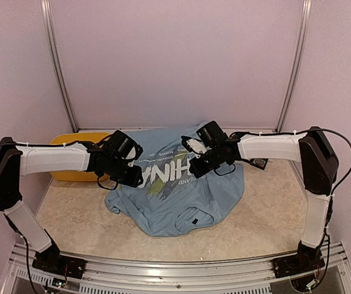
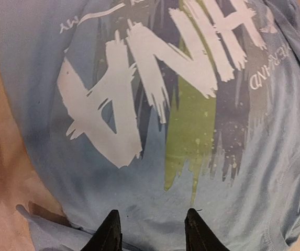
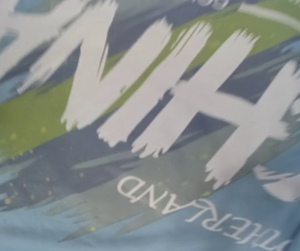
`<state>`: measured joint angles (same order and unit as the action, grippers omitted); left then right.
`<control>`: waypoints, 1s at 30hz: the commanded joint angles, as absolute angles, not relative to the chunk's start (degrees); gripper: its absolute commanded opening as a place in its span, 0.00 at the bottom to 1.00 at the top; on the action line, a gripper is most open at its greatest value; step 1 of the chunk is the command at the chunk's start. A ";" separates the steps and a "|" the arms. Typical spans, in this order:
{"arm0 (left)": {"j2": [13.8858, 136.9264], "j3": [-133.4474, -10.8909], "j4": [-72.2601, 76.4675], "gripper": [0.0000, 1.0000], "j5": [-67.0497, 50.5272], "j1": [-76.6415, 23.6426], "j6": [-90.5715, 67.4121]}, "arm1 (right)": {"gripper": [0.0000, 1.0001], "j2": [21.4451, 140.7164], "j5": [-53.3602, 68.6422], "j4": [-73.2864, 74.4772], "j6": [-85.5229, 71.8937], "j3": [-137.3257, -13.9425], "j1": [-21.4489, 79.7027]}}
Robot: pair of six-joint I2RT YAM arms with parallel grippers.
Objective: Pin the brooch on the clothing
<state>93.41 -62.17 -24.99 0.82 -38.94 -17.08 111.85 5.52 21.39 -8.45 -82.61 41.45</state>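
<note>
The light blue T-shirt (image 1: 175, 196) lies crumpled on the table, its white "CHINA" lettering and yellow-green streak facing up. My left gripper (image 1: 133, 174) hangs over the shirt's left part. In the left wrist view its gripper (image 2: 152, 230) is open, with nothing between the two black fingertips (image 2: 110, 232), just above the fabric (image 2: 139, 188) below the print. My right gripper (image 1: 195, 160) hovers over the lettering from the right. The right wrist view shows only the print (image 3: 155, 120) up close, no fingers. I see no brooch in any view.
A yellow flat object (image 1: 71, 139) lies at the back left, partly under my left arm. A small dark object (image 1: 258, 163) sits behind my right arm. A small black tag (image 1: 195, 220) shows near the shirt's collar. Pink walls enclose the table.
</note>
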 commanded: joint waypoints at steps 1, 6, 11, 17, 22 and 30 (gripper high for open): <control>94.34 -59.57 -21.05 0.43 12.12 -36.66 -29.67 | 0.00 114.53 6.61 22.36 -9.92 -83.22 41.31; 89.71 -52.74 -16.06 0.60 15.98 -34.04 -38.79 | 0.00 115.14 5.65 22.45 -11.05 -82.17 41.38; 91.24 -50.90 -13.47 0.65 14.79 -31.79 -41.04 | 0.00 115.55 3.96 23.04 -11.29 -81.49 41.38; 94.42 -50.97 -12.55 0.54 13.91 -30.76 -40.30 | 0.00 114.98 1.07 23.75 -10.41 -81.29 41.35; 96.09 -50.34 -13.35 0.49 13.29 -30.76 -39.69 | 0.00 114.74 1.30 23.30 -10.21 -81.14 41.34; 98.61 -50.90 -13.54 0.33 12.80 -30.67 -38.50 | 0.00 114.96 0.44 22.67 -10.20 -80.29 41.12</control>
